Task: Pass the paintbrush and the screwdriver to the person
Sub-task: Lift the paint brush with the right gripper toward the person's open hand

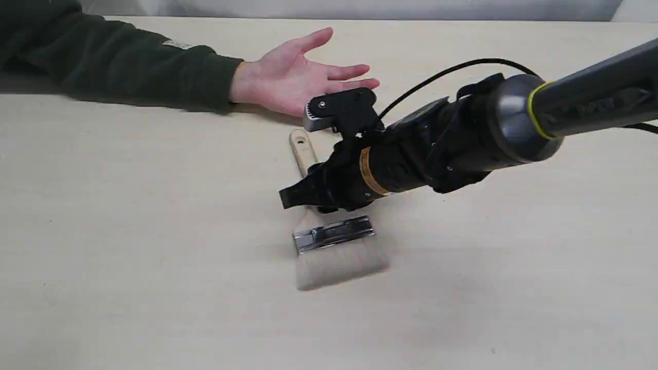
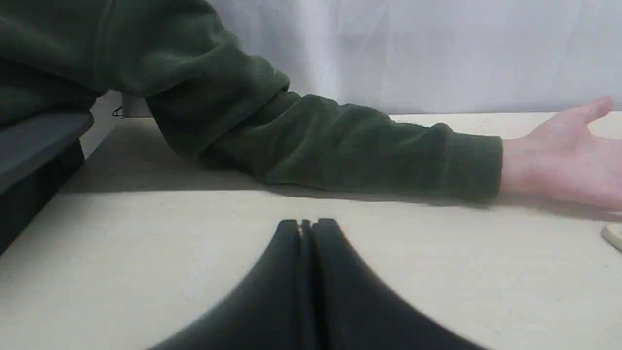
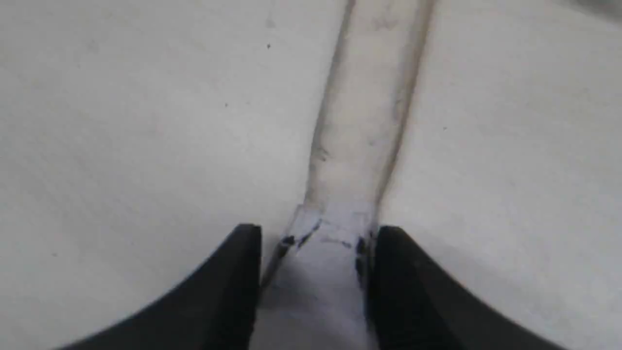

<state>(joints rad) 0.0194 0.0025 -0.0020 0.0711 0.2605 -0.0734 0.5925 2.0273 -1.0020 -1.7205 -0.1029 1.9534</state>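
The paintbrush (image 1: pixel 333 235) lies flat on the table, pale bristles toward the front and its wooden handle (image 1: pixel 302 149) pointing at the person's hand. My right gripper (image 1: pixel 308 198) is low over the handle just behind the metal ferrule. In the right wrist view the right gripper (image 3: pixel 316 233) has a finger against each side of the handle (image 3: pixel 364 121), shut on it. The person's open hand (image 1: pixel 293 77) rests palm up just beyond the handle's end, with nothing in it. My left gripper (image 2: pixel 307 223) is shut and empty, near the green sleeve (image 2: pixel 340 146). The screwdriver is out of view.
The person's forearm in the dark green sleeve (image 1: pixel 128 67) lies across the back left of the table. A dark raised block (image 2: pixel 34 160) stands at the table's edge in the left wrist view. The right arm's cable (image 1: pixel 462 67) loops above its wrist.
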